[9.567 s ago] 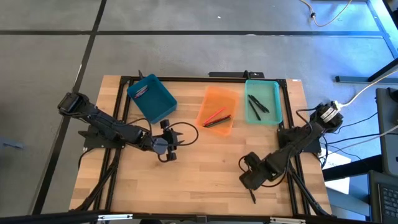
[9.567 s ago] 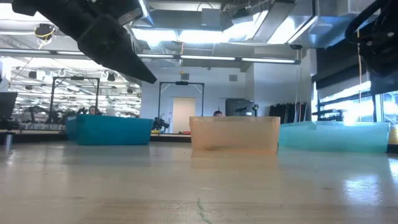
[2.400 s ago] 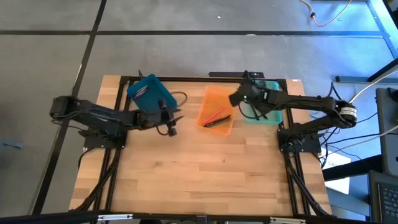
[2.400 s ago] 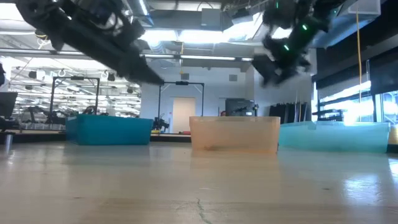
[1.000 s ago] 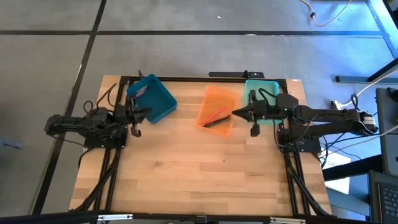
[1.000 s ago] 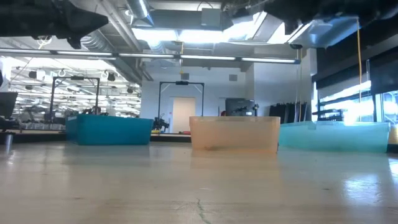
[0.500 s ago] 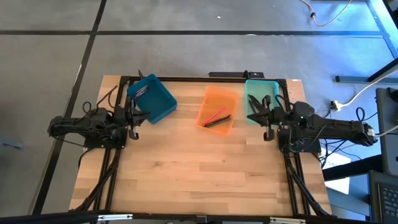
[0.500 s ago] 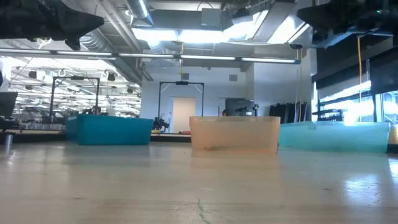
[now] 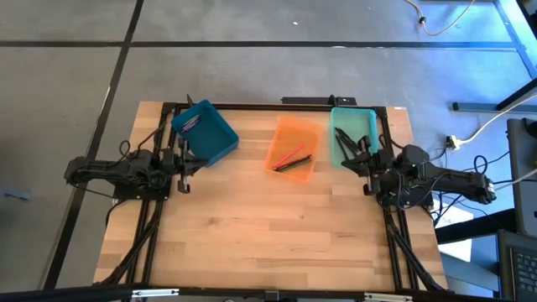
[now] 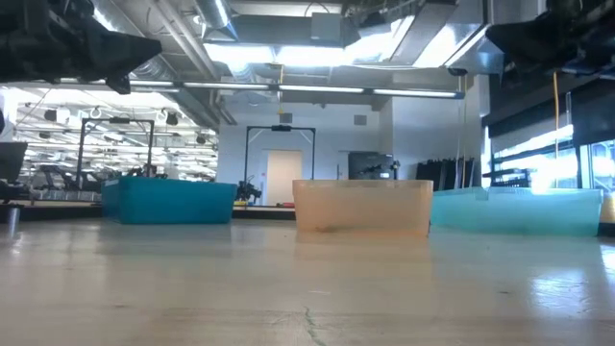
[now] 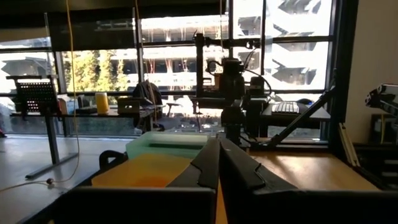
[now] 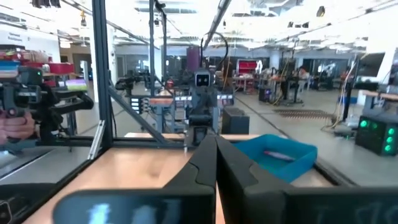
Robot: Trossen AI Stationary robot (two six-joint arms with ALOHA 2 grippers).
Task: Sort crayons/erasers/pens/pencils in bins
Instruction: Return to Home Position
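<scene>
Wood planks of the tabletop (image 9: pixel 252 243) are carrying the teal-blue bin (image 9: pixel 214 138), orange bin (image 9: pixel 306 132) and mint-green bin (image 9: pixel 369 117), sticks (image 9: pixel 289 159) lying inside. We are seeing the left gripper (image 9: pixel 186 161) at the left edge and the right gripper (image 9: pixel 351 161) at the right, both pinched closed, empty. Swinging, the right one is staying well above the mint bin. A bright glazed workshop is stretching behind.
</scene>
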